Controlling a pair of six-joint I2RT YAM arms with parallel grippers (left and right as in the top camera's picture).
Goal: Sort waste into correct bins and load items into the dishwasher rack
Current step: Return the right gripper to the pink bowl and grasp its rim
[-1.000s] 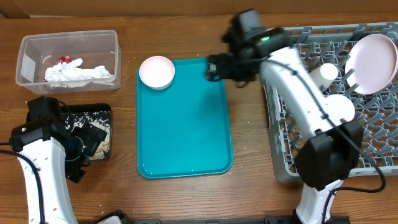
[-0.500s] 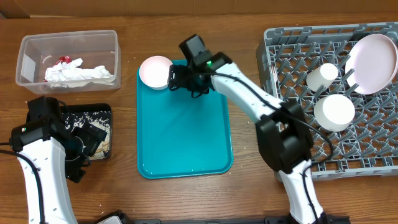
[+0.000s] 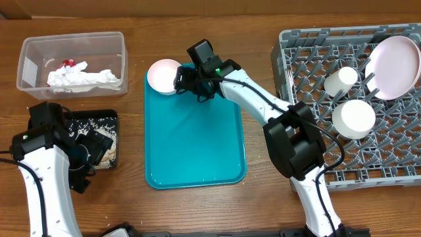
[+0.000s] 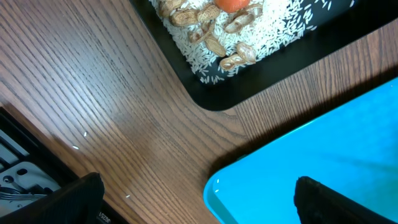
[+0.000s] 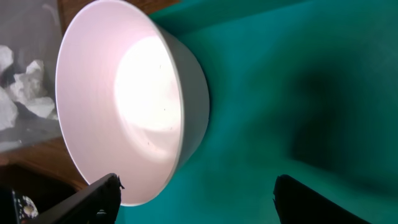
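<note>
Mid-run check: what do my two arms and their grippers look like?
The left arm and right arm are smooth white shells joined by black joint housings, with thin black cables running alongside. A small green light glows near the right wrist. The left gripper and right gripper are black and blocky.

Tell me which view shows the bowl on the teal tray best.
Right wrist: the bowl is large and close, its inside empty. Overhead shows it small, at the teal tray's corner. Left wrist does not show it.
</note>
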